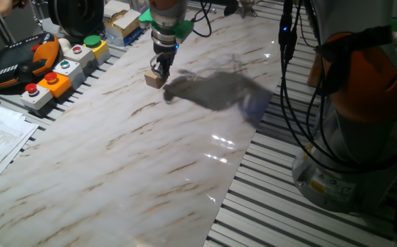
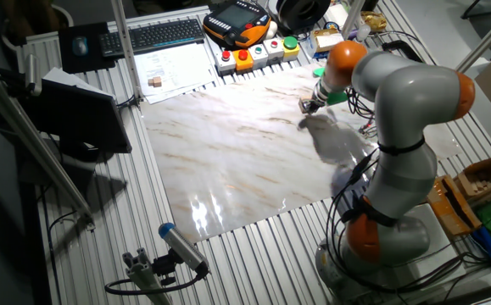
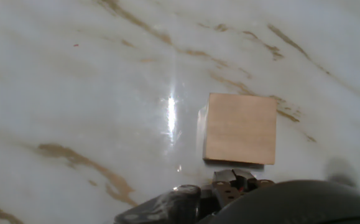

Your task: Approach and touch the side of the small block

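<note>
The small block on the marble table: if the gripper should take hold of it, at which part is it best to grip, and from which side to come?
Probably from straight above, fingers closing on two opposite vertical faces of the small block. It is a plain cube lying flat on the marble table, with open space on every side except where the gripper stands close beside it.

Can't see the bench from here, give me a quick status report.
Gripper low at the small light-tan wooden cube, jaws shut. Cube flat on the marble tabletop, contact not confirmed. Nothing in the way.

Arm reaching far over, wrist bent down, tool (image 1: 160,70) vertical, fingertips low
</note>
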`<state>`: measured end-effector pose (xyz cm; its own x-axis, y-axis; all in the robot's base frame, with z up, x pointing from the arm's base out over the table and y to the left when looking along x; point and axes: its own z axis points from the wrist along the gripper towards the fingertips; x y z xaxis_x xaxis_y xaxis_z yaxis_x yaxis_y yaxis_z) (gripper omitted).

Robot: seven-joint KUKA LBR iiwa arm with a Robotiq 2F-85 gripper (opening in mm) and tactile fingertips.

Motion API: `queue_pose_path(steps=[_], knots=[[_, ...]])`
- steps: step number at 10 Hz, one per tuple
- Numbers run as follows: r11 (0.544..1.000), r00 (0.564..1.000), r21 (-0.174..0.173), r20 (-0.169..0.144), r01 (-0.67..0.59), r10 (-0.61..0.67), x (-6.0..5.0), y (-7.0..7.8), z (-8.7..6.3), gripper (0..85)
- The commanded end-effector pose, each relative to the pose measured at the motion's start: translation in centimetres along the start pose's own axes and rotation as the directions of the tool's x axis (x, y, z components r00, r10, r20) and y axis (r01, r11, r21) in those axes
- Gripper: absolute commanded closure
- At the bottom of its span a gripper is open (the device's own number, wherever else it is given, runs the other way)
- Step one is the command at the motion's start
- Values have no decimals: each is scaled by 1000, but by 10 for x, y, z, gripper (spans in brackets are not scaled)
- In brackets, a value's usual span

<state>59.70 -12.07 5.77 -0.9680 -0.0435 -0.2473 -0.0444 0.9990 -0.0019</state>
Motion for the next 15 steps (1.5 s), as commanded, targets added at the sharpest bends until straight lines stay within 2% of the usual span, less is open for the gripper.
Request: queue_pose_path(steps=[1, 2, 3, 5, 6, 8, 9, 10, 15], knots=[[1000, 998, -3, 56, 10, -10, 0, 0, 0, 843], [1000, 995, -17, 97, 7, -5, -1, 0, -2, 843], [1000, 995, -2, 99, 14, -14, -5, 1, -4, 843], [1000, 999, 18, 33, 17, -18, -18, 4, -13, 843], [1000, 1000, 16, 20, 17, -17, -19, 4, -14, 843], [1000, 995, 0, -96, 16, -16, -15, 3, -16, 843], [1000, 992, -8, -128, 16, -16, -13, 3, -18, 843], [1000, 990, -5, -137, 15, -15, -11, 3, -17, 843], [1000, 990, 12, -138, 2, 0, -8, 3, -3, 843]])
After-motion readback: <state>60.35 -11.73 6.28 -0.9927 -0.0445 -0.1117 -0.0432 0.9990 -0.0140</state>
